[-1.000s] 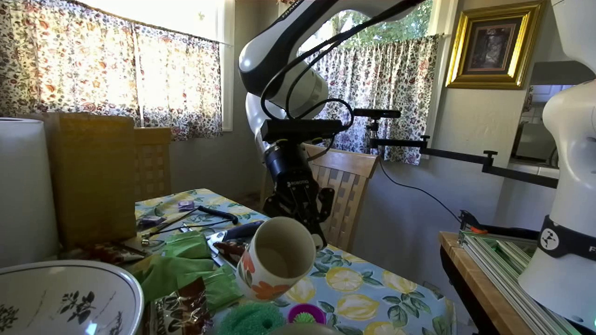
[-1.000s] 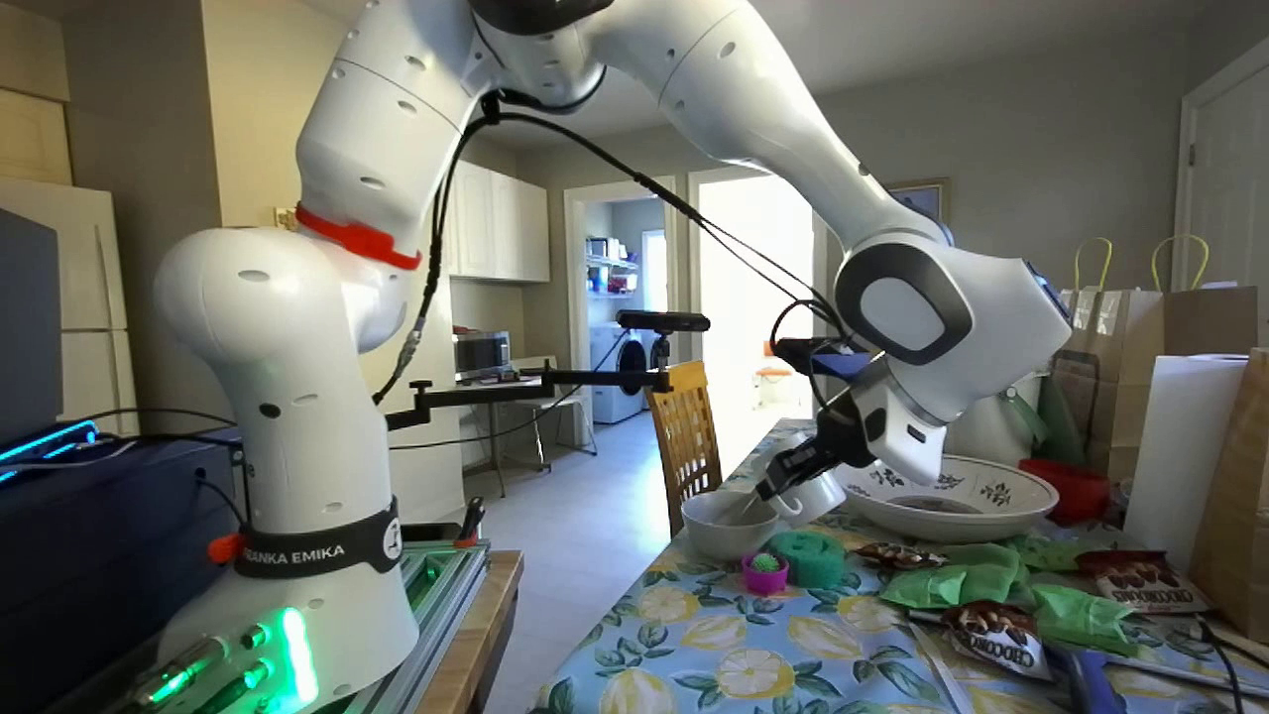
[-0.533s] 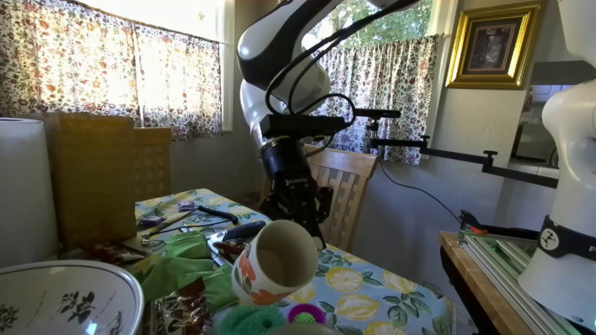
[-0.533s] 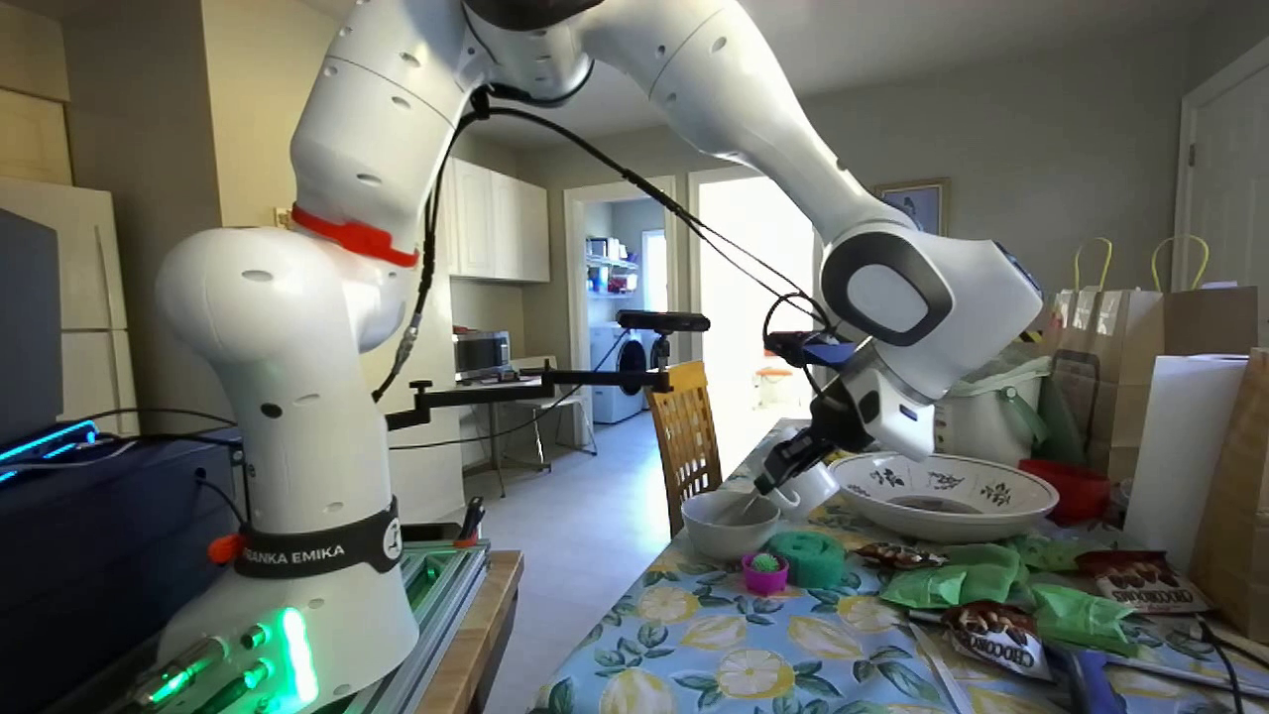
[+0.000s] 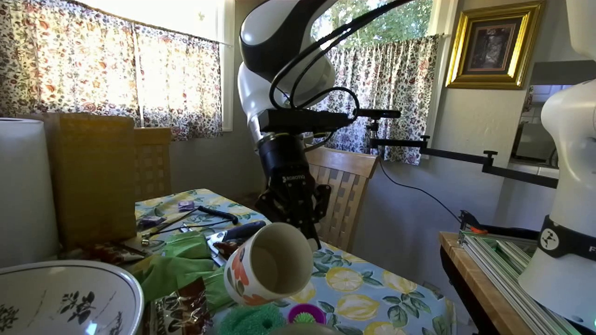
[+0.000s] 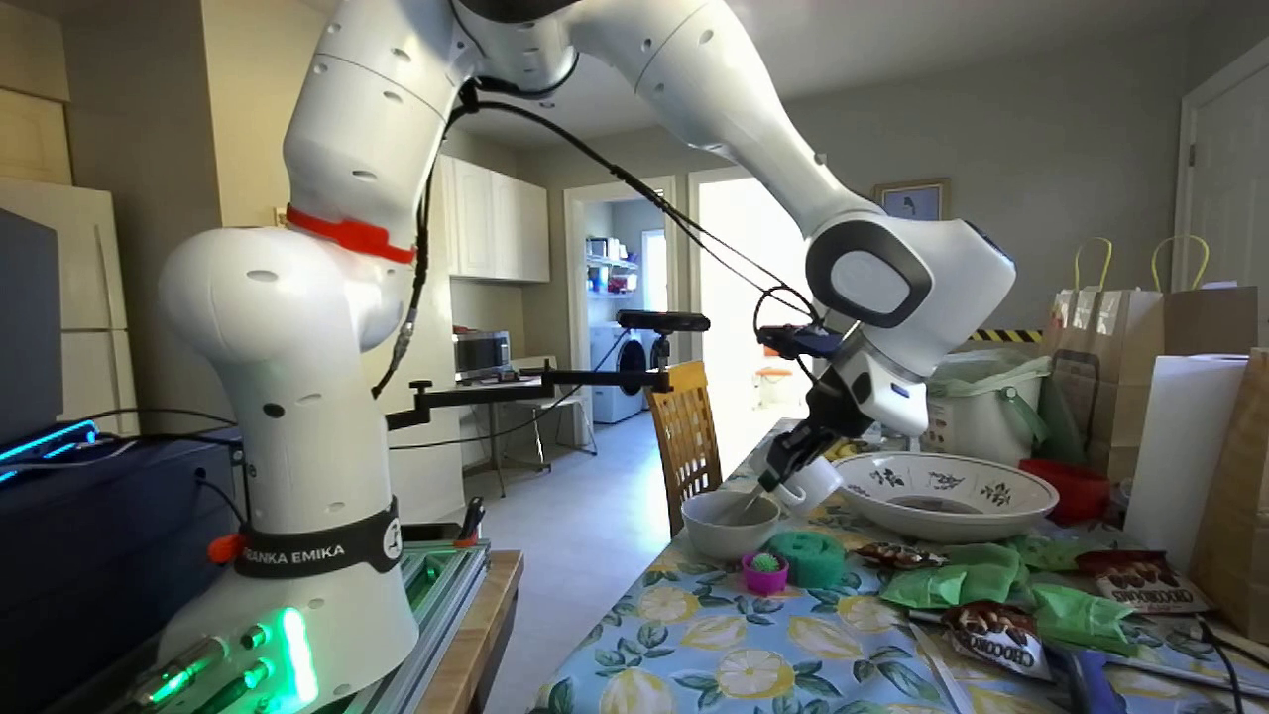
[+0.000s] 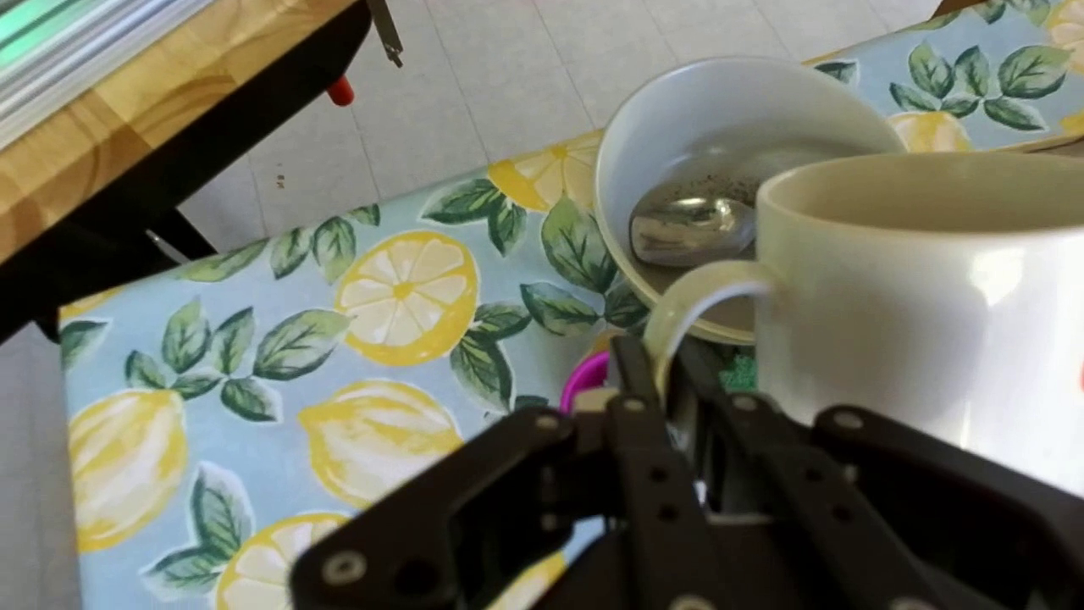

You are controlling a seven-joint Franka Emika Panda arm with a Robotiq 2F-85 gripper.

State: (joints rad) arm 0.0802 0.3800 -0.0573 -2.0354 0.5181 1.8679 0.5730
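Observation:
My gripper (image 7: pixel 660 356) is shut on the handle of a white mug (image 7: pixel 898 322), one finger on each side of the handle. Orange flowers decorate the mug (image 5: pixel 242 277) in an exterior view, where it hangs tilted over the table with its open mouth facing the camera; the inside looks empty. Just beyond the mug in the wrist view stands a white bowl (image 7: pixel 669 127), with a metal spoon (image 7: pixel 694 229) and some dark specks inside. Below the gripper (image 6: pixel 775 483) are a green spongy ring (image 6: pixel 813 557) and a small magenta cup (image 6: pixel 763 577) with something green in it.
A wide patterned bowl (image 6: pixel 1036 494) stands behind the mug. Green wrappers (image 6: pixel 952 585), snack packets (image 6: pixel 996 635) and tools lie on the lemon-print tablecloth (image 5: pixel 358 279). A wooden chair (image 6: pixel 686 436) stands at the table's edge, and a camera arm (image 5: pixel 456 156) reaches in beside it.
The wrist has swung over and the gripper now points more steeply down. The mug has shifted slightly and turned with it, still gripped by the handle. Things on the table have stayed put.

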